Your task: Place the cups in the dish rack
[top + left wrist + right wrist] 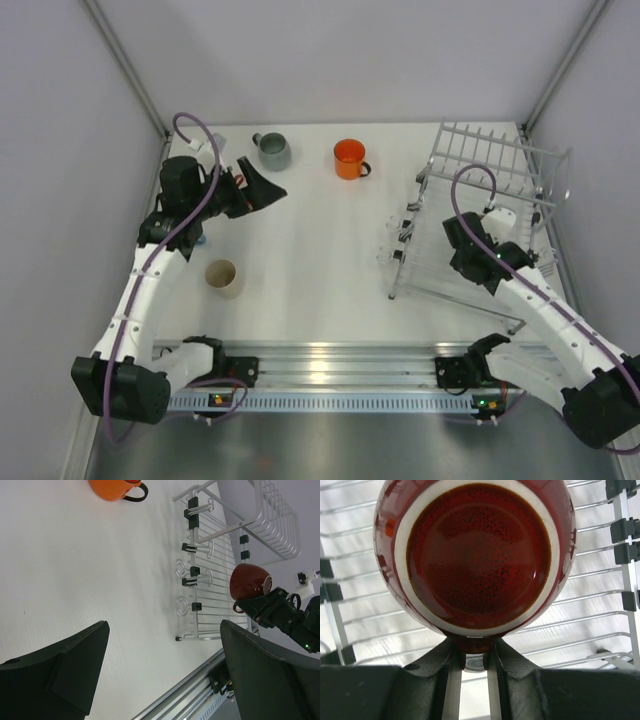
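My right gripper (475, 652) is shut on the handle of a dark red cup (475, 555). The cup's base faces the wrist camera, and it hangs over the wire grid of the dish rack (600, 607). The left wrist view shows this cup (248, 581) above the rack's base (212, 595). From above, the right arm hides the cup over the rack (470, 165). My left gripper (268, 188) stands open and empty at the back left, next to a grey cup (272, 150). A bright orange cup (350, 158) and a cream cup (222, 278) stand on the table.
A small patch of light blue (200, 240) shows under my left arm. The orange cup (112, 487) lies beyond my open left fingers (75, 665). A metal rail (330, 360) runs along the near edge. Grey walls close in the left, back and right.
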Robot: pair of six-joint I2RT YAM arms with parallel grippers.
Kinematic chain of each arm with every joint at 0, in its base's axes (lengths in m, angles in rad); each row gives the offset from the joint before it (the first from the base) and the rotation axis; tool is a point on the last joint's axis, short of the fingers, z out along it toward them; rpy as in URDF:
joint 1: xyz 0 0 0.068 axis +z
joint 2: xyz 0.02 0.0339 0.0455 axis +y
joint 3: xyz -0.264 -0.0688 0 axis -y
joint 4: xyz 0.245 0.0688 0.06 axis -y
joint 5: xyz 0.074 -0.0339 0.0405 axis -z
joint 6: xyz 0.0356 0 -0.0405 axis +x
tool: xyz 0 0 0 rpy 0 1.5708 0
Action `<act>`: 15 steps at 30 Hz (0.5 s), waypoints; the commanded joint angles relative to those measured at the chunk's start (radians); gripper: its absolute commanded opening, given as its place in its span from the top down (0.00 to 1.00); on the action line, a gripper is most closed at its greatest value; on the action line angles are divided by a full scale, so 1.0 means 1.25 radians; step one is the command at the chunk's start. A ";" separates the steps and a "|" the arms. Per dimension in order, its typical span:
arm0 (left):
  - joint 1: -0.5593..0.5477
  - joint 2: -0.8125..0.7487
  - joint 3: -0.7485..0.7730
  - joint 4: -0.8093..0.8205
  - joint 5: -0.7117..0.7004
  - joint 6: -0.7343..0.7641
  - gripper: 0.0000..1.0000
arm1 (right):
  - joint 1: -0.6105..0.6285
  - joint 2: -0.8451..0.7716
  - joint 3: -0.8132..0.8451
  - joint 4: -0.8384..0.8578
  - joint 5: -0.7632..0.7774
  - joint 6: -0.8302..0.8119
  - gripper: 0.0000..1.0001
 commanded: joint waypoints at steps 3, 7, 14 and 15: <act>-0.003 -0.031 0.032 -0.012 0.006 0.018 0.02 | -0.089 0.006 0.011 0.139 0.021 -0.002 1.00; -0.003 -0.041 0.046 -0.023 0.003 0.021 0.02 | -0.104 0.012 0.004 0.171 0.051 0.000 1.00; -0.003 -0.057 0.047 -0.023 0.004 0.017 0.02 | -0.157 -0.001 -0.043 0.196 0.075 0.007 1.00; -0.003 -0.058 0.048 -0.023 0.001 0.013 0.02 | -0.160 -0.001 -0.049 0.207 0.075 0.011 1.00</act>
